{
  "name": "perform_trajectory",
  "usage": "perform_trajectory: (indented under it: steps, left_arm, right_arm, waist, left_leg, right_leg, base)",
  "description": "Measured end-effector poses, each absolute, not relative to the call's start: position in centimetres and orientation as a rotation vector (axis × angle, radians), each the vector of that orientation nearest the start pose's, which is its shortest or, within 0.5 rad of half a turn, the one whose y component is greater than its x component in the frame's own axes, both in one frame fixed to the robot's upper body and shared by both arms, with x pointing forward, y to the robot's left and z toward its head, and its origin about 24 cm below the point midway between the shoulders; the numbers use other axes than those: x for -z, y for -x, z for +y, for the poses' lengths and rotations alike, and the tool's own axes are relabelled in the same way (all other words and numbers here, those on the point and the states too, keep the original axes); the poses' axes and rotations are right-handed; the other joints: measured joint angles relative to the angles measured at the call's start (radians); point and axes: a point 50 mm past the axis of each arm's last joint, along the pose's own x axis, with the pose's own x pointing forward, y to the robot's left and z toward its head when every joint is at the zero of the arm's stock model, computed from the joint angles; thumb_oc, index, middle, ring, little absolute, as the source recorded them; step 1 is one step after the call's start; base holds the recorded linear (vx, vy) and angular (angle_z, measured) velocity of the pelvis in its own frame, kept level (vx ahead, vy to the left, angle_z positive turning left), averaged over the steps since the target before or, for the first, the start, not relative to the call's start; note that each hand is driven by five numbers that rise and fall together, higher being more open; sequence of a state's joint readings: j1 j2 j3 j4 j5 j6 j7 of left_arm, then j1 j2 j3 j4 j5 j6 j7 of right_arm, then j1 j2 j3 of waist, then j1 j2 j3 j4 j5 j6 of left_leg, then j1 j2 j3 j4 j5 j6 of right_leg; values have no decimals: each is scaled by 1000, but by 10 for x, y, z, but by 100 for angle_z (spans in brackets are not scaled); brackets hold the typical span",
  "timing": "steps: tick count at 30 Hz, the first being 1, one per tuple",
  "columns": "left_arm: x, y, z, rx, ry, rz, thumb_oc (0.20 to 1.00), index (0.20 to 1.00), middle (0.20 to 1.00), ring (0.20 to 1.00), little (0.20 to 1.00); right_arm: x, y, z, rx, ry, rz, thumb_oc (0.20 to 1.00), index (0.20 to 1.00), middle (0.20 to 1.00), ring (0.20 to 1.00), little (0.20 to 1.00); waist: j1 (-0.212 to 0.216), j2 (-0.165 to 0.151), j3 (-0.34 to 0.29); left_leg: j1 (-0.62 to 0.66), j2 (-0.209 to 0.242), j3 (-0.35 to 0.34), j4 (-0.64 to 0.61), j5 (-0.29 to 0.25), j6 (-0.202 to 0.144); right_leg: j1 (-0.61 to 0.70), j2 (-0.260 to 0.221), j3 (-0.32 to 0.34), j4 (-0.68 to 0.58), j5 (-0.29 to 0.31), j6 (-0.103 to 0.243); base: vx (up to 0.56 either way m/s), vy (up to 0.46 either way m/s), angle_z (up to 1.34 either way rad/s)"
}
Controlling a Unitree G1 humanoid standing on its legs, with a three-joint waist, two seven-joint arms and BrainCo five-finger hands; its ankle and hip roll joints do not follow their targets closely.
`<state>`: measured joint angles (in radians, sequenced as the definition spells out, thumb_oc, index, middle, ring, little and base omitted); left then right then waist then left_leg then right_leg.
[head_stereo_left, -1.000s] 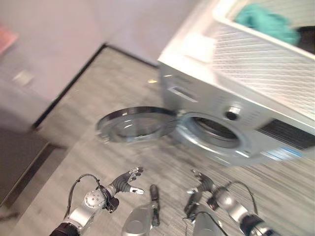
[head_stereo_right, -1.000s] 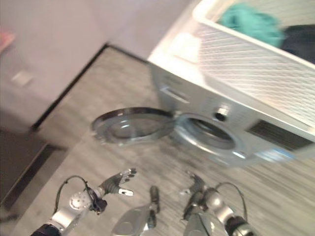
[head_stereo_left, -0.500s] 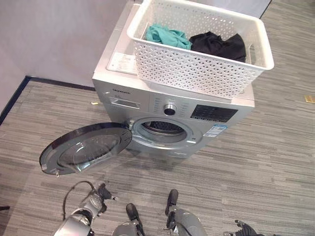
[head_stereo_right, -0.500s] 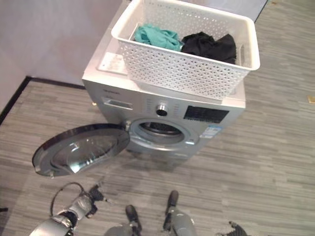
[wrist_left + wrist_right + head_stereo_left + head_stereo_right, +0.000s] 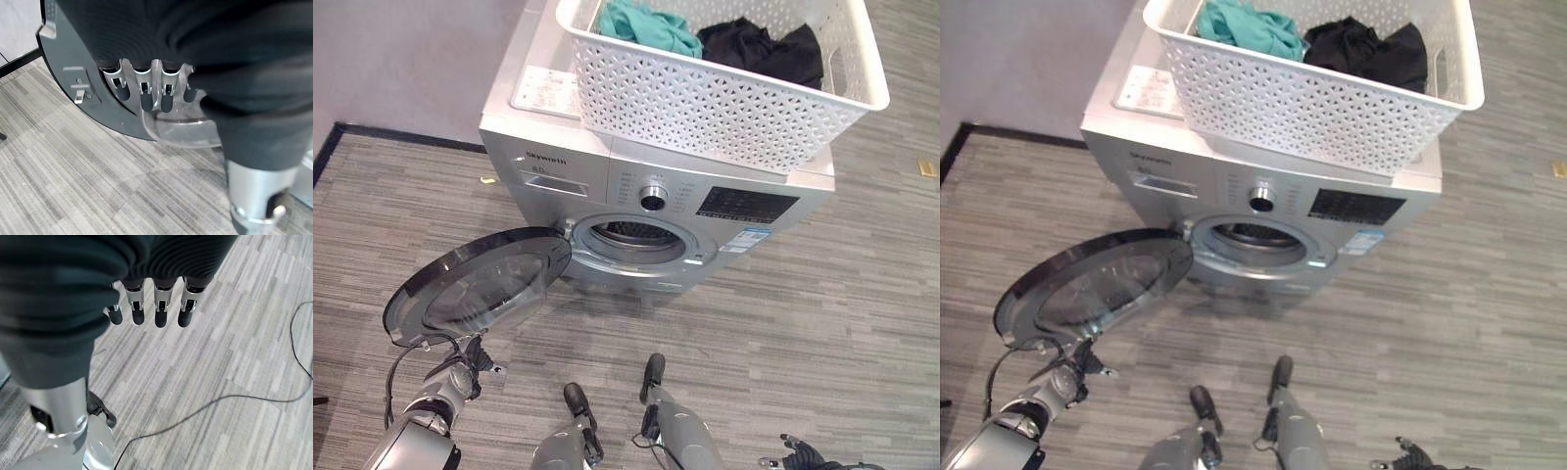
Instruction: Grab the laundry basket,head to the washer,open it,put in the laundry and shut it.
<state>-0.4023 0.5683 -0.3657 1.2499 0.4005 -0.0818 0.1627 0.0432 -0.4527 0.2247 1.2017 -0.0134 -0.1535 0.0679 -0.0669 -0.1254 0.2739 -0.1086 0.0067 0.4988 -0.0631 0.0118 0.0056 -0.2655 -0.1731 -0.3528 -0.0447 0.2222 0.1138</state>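
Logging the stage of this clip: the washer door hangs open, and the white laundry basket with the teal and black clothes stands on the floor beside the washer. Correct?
Not quite. The washer door does hang open, but the white laundry basket, holding the teal garment and the black garment, stands on top of the washer, not on the floor. The left eye view shows it.

The silver-grey front-loading washer has a smooth, satin metal-look casing and a glossy black control panel. Its round open door is glossy dark plastic around clear glass. The white perforated laundry basket looks like matt plastic, holding soft teal cloth and matt black cloth. The grey striped floor looks like matt wood-grain plank.
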Motion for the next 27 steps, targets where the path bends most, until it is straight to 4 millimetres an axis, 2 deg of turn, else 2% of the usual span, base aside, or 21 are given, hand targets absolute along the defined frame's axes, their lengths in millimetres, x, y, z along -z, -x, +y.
perform_trajectory:
  steps: [4,6,9,11,13,15,16,18,20,22,24,26,27]
  left_arm:
    - [43,-248,332,-84,-1167,737,1000,1000,1000,1000,1000]
    - [42,-248,334,-116,-1171,739,1000,1000,1000,1000,1000]
    - [49,-250,322,-104,-1143,724,1000,1000,1000,1000,1000]
    - [62,-241,310,-86,-1093,734,1000,1000,1000,1000,1000]
    - [77,-225,305,-98,-1022,776,1000,1000,1000,1000,1000]
    - [99,-204,287,-100,-903,844,1000,1000,1000,1000,1000]
    - [124,-171,266,-38,-822,933,1000,1000,1000,1000,1000]
    - [138,-148,255,-11,-744,1010,1000,1000,1000,1000,1000]
    - [149,-119,254,29,-730,1101,1000,1000,1000,1000,1000]
    - [155,-91,258,46,-710,1193,1000,1000,1000,1000,1000]
    - [159,-69,262,53,-690,1266,1000,1000,1000,1000,1000]
    - [161,-55,263,68,-679,1306,1000,1000,1000,1000,1000]
    - [161,-49,263,85,-670,1326,1000,1000,1000,1000,1000]
  right_arm:
    - [135,-92,-297,-38,496,1116,1000,1000,1000,1000,1000]
    - [132,-107,-293,-46,495,1066,1000,1000,1000,1000,1000]
    - [134,-118,-279,-73,469,1030,1000,1000,1000,1000,1000]
    - [135,-121,-271,-88,453,1005,1000,1000,1000,1000,1000]
    - [134,-126,-267,-95,444,987,1000,1000,1000,1000,1000]
    - [136,-124,-262,-92,412,988,1000,1000,1000,1000,1000]
    - [139,-118,-259,-97,396,1000,1000,1000,1000,1000,1000]
    - [142,-112,-256,-91,345,1015,1000,1000,1000,1000,1000]
    - [145,-103,-253,-71,298,1038,1000,1000,1000,1000,1000]
    - [151,-85,-248,-40,233,1082,1000,1000,1000,1000,1000]
    - [158,-64,-245,-4,162,1147,1000,1000,1000,1000,1000]
    - [161,-47,-246,62,91,1197,1000,1000,1000,1000,1000]
    - [163,-28,-250,101,64,1261,1000,1000,1000,1000,1000]
  waist:
    - [-2,-10,12]
    - [-1,-8,15]
    - [4,-3,17]
    - [26,0,15]
    - [30,19,6]
    - [30,43,-18]
    - [34,76,-84]
    - [37,94,-116]
    - [41,97,-164]
    - [53,89,-199]
    - [55,83,-244]
    - [62,83,-259]
    - [72,82,-272]
  left_leg:
    - [-16,4,3,-10,0,8]
    - [-14,7,2,-12,12,8]
    - [-3,16,-20,-12,12,8]
    - [54,17,-25,-20,7,0]
    - [83,19,-30,-26,1,-7]
    - [122,20,-28,-26,-9,-14]
    - [131,24,-27,-26,-20,-19]
    - [165,29,-27,-26,-25,-26]
    - [169,34,-34,-26,-27,-27]
    - [198,40,-35,-27,-34,-31]
    - [203,42,-43,-27,-39,-32]
    - [213,42,-54,-27,-42,-27]
    - [212,36,-66,-27,-46,-26]
  right_leg:
    - [-15,-1,-4,-13,-2,9]
    - [-14,14,-5,-14,5,-1]
    - [9,13,-15,-16,1,-6]
    - [62,18,-14,-17,-20,-33]
    - [93,16,-15,-16,-42,-27]
    - [135,21,-15,-28,-54,-34]
    - [149,28,-12,-37,-59,-33]
    - [182,37,-12,-40,-65,-34]
    - [189,43,-13,-40,-73,-32]
    - [217,47,-13,-40,-85,-32]
    - [226,47,-17,-39,-101,-28]
    - [237,38,-38,-24,-112,-25]
    - [233,30,-41,-5,-122,-20]
  base:
    - [15,-12,-4]
    - [77,-48,0]
    - [108,-34,18]
    - [157,-43,5]
    - [150,-65,2]
    - [123,-52,-3]
    - [174,-84,-5]
    - [138,-79,-5]
    - [97,-56,3]
    - [85,-49,0]
    - [-5,-45,10]
    - [10,-18,23]
    - [22,-8,20]
